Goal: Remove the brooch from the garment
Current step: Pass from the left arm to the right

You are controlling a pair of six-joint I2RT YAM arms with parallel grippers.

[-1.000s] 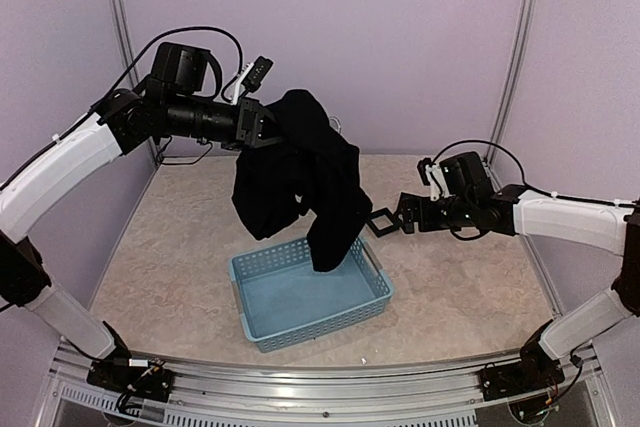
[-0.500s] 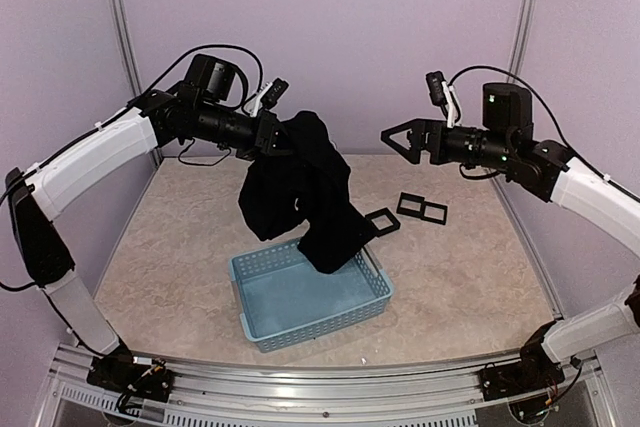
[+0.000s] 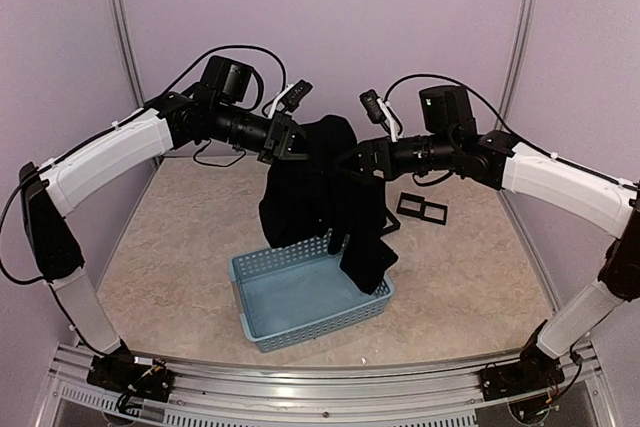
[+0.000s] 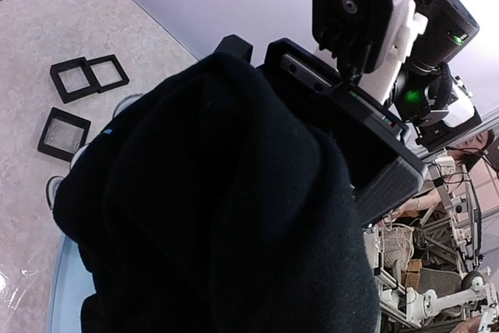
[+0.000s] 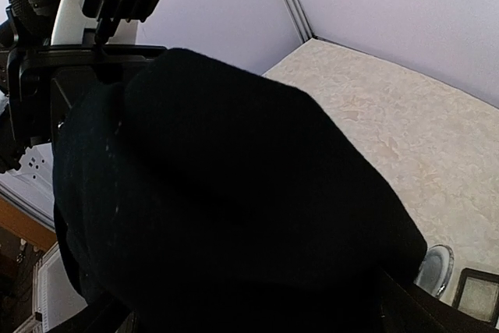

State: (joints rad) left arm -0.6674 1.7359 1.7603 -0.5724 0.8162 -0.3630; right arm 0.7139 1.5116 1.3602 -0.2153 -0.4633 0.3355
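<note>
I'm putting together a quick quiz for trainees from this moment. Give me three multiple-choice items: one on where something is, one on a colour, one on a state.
1. Where is the garment relative to the basket?
A. hanging in the air over it
B. folded flat inside it
C. pinned underneath it

2. What colour is the basket?
A. red
B. white
C. light blue

3. How is the left claw?
A. shut on the garment
B. wide open, clear of the garment
C. shut on the basket's rim

Answers:
1 A: the cloth dangles from above, its lower end at the basket's far right corner.
2 C: its mesh walls are light blue.
3 A: it pinches the top of the cloth, which hangs from it.
</note>
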